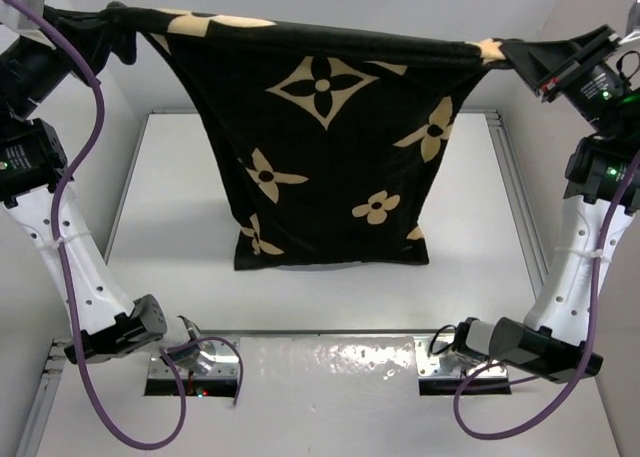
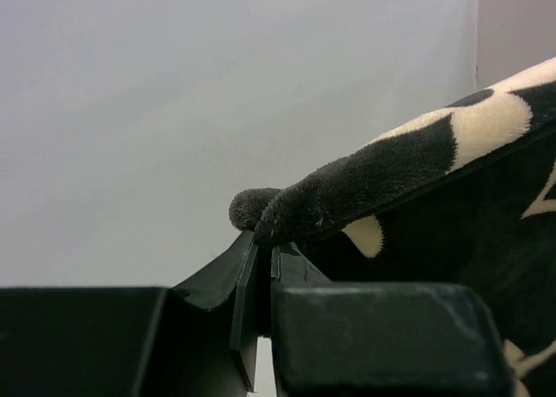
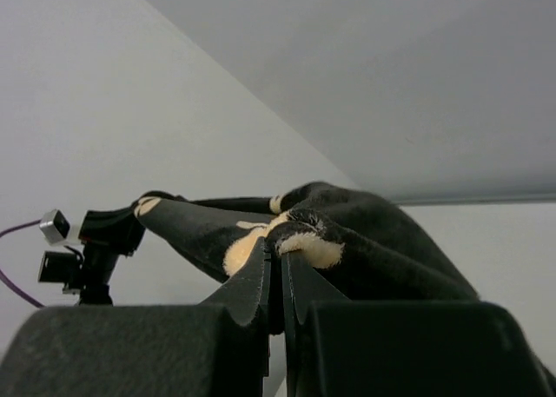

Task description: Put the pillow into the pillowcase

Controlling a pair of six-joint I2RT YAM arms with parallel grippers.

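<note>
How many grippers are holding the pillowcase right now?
2. The left gripper pinches the pillowcase at its top left corner; the right gripper pinches the top right corner.

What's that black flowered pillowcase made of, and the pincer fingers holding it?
The pillowcase looks like matte plush fleece: fuzzy nap, soft rolled edge in the left wrist view. The left pincer fingers seem hard black plastic, smooth, faintly shiny.

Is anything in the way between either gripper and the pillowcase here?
Nothing visible. The left gripper and right gripper are each shut directly on a top corner of the pillowcase, hanging between them.
</note>
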